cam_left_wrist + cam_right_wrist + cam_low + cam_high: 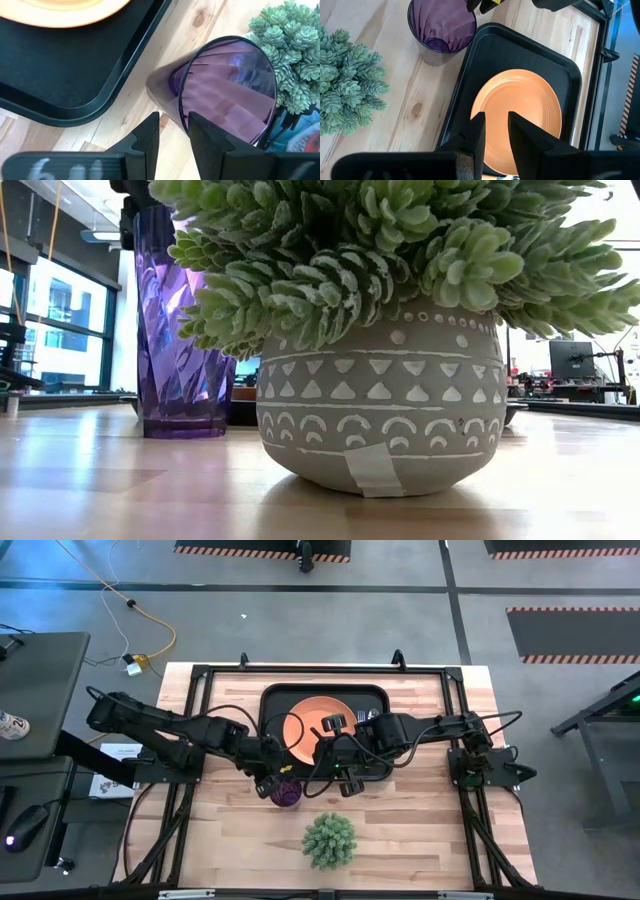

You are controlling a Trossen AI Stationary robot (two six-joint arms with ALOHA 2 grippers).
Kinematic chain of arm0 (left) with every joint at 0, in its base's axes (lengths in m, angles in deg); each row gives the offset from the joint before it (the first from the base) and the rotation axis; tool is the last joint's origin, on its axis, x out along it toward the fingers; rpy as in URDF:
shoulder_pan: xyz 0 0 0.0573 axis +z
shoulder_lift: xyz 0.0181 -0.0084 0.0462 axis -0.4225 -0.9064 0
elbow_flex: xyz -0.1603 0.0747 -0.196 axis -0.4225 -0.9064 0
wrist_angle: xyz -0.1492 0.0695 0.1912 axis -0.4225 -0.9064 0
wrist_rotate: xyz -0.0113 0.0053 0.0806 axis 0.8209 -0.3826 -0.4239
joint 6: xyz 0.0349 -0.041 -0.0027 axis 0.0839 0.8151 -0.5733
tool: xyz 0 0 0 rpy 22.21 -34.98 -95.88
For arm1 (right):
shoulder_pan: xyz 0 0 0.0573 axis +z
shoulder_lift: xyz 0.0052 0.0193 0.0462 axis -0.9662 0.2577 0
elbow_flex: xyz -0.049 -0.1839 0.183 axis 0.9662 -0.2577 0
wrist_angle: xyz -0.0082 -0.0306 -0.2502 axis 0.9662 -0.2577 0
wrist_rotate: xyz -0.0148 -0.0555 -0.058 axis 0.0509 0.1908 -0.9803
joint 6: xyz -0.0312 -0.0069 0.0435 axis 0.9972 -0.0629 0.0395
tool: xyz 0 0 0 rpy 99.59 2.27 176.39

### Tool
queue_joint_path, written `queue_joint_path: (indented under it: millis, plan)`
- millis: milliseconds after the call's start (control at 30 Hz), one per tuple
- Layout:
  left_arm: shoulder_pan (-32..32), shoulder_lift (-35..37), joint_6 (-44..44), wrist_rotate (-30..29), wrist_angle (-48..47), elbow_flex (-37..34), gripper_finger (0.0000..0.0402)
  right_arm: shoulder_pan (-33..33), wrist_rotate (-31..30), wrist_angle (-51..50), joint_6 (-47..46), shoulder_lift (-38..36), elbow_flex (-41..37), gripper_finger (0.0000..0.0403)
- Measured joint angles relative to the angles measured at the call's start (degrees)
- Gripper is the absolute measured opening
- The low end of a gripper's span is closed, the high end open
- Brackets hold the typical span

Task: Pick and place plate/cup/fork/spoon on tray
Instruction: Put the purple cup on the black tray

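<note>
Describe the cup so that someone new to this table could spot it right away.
Start at the black tray near the table's far edge, which holds the orange plate. Just off the tray's near rim, on the bare wood, stands the cup, with the potted plant nearer still. It is the only translucent purple thing there, a faceted tumbler far narrower than the plate.

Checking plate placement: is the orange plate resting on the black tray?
Touching. The right wrist view shows the plate lying flat inside the tray, black rim all around.
</note>
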Motion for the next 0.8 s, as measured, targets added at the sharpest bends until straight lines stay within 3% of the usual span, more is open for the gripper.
queue_joint_path:
  millis: [800]
  plan:
    - [-1.22,-0.3,1.52,-0.14,1.73,-0.02,0.0095,-1.37,0.11,0.0,-0.59,0.04,-0.02,0.0075]
